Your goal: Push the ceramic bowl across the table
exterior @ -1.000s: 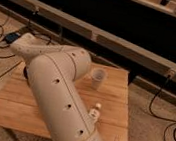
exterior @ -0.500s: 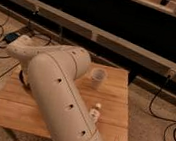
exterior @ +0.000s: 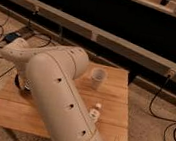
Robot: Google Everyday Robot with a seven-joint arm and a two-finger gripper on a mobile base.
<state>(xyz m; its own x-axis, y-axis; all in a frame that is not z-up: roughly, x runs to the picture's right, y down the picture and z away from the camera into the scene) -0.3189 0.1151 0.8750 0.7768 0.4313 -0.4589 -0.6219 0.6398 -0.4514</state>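
**Ceramic bowl hidden, progress unclear**

Ceramic bowl cannot be seen; the white arm (exterior: 57, 95) covers the worktop's (exterior: 115, 97) left side. The end effector (exterior: 25, 84) sits low at that left edge. A pale cup (exterior: 97, 77) stands apart. Judged: pushing possibly underway, completion unverifiable.

table (exterior: 113, 107) carries a pale cup (exterior: 97, 77); gripper (exterior: 24, 85) low at left edge
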